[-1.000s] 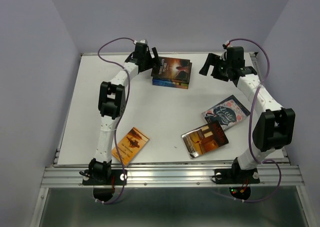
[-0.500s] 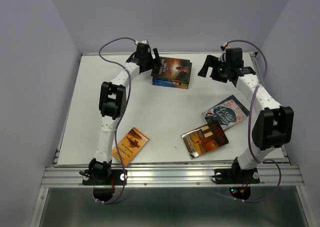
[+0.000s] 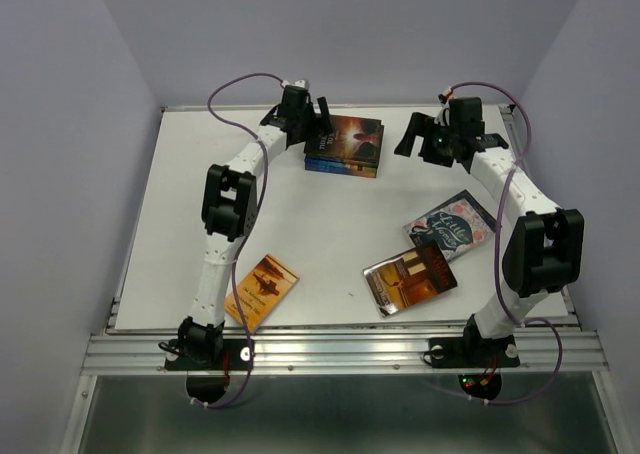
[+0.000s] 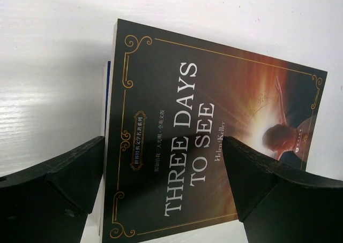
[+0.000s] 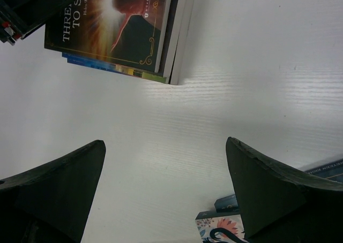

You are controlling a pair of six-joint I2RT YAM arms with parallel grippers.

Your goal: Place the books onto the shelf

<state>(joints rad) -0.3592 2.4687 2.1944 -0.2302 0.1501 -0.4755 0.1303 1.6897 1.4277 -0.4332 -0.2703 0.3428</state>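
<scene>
We find no shelf in any view, so we judge no book shelved as yet. A stack of books (image 3: pixel 343 144) (dark-brown cover uppermost) lies at the far middle of the worktop (image 3: pixel 190 174). The orange book (image 3: pixel 262 288), amber book (image 3: pixel 409 277) and patterned book (image 3: pixel 452 224) lie loose nearer the bases. The left hand (image 3: pixel 318 121) hangs open over the stack's left end, and the right hand (image 3: pixel 415 136) is open above bare worktop beside it. We see nothing obstructing either.

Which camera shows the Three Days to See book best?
The left wrist view: the Three Days to See book appears large, title readable. The top view shows it small atop a stack; the right wrist view catches only part.
</scene>
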